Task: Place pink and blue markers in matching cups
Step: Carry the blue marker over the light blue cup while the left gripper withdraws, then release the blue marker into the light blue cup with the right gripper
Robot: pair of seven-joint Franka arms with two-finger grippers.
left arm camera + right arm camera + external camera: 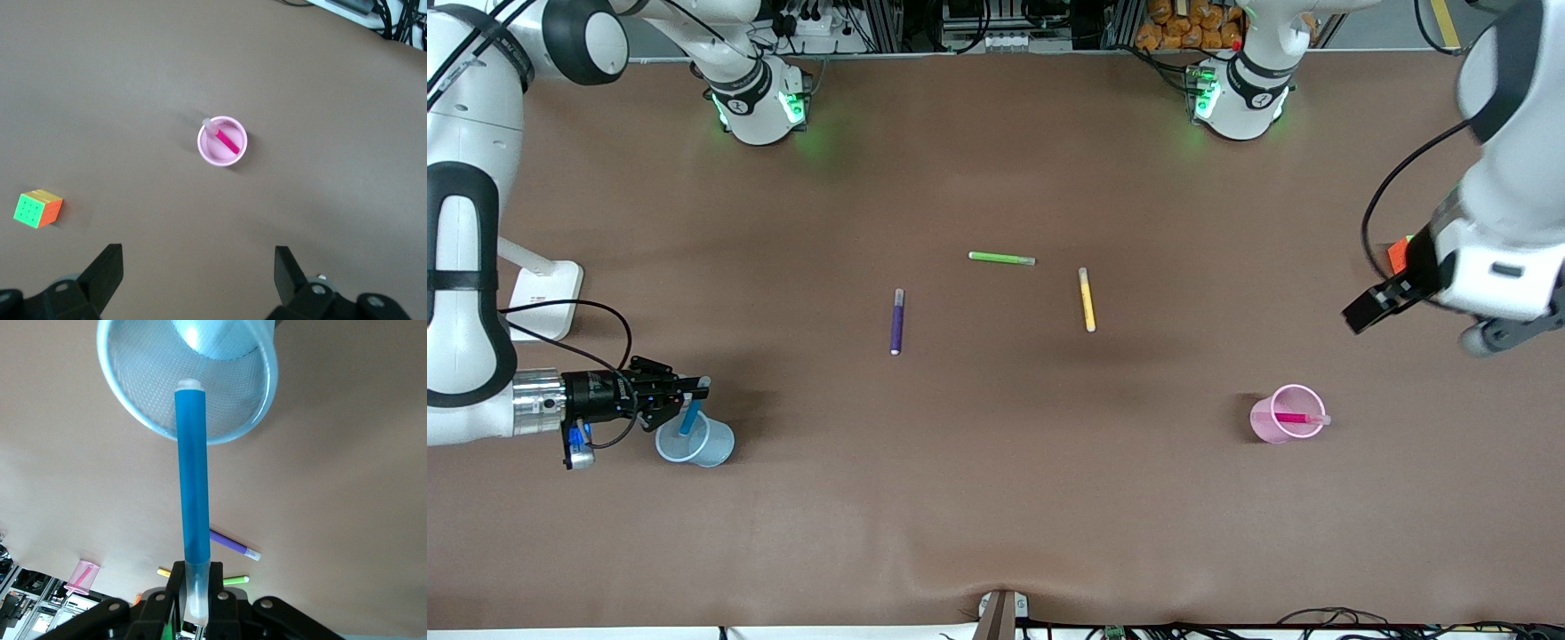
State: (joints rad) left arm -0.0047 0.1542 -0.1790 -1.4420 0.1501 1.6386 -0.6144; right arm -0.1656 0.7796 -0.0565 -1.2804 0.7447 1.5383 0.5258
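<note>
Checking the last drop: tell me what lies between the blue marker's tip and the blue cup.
Nothing: in the right wrist view the blue marker, gripped by the right gripper, points straight into the blue cup.

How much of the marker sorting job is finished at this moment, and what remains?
Done: the pink marker lies in the pink cup; the left gripper is open above the table, moving. In hand: the right gripper is shut on the blue marker, its tip over the blue cup. Left: release it into that cup.
</note>
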